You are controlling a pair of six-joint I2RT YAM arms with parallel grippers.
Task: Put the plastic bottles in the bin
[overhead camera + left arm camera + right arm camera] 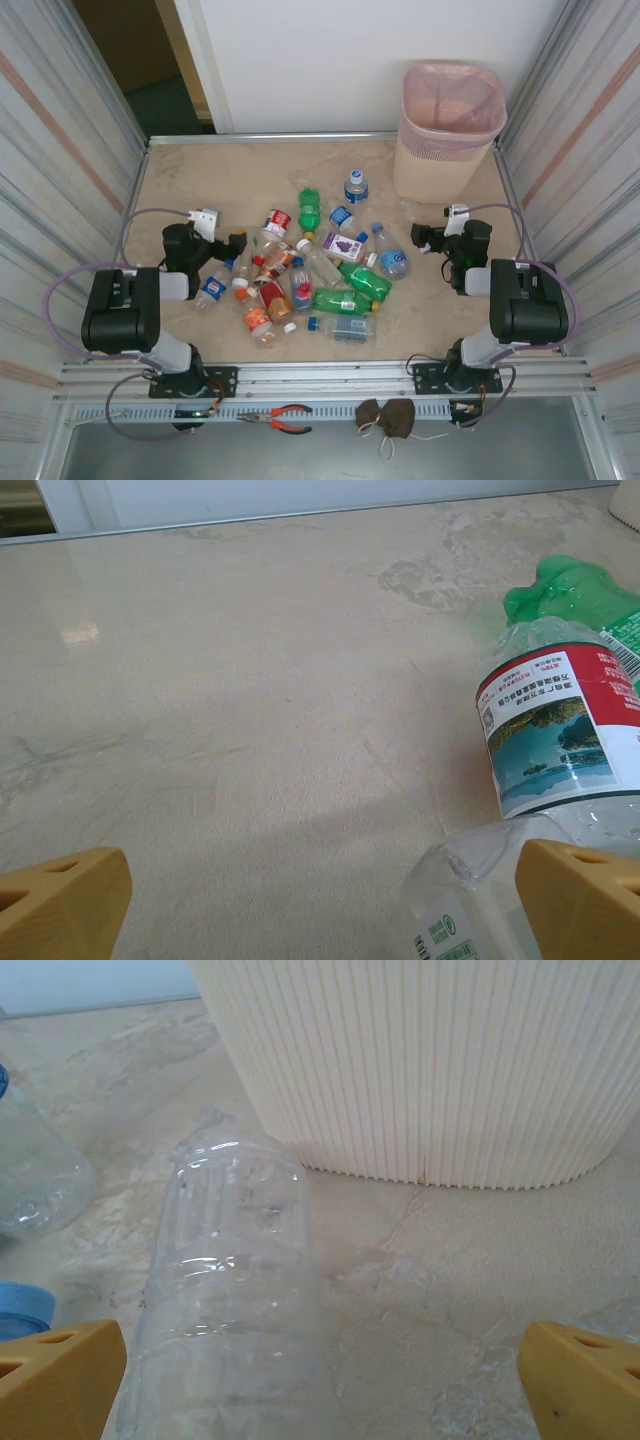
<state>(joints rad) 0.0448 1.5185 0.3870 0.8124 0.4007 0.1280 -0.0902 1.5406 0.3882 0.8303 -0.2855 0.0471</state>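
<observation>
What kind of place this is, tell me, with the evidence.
Probably a robot test cell: a marble-look table walled by corrugated panels, two arms bolted to a metal rail, and bottles staged near a bin.

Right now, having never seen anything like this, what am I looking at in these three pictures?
Two black robot arms sit at the near edge of a table. The overhead picture looks down on both, with the left end effector and the right end effector (the parts that grasp) reaching forward. The other two pictures come from small cameras on the wrists; the yellow wedges at their bottom corners are the fingers. On the table lies a heap of plastic bottles, with the pink bin standing at the far right. The right wrist camera sees a clear bottle lying before the bin's ribbed wall. Both end effectors are open and hold nothing.
</observation>
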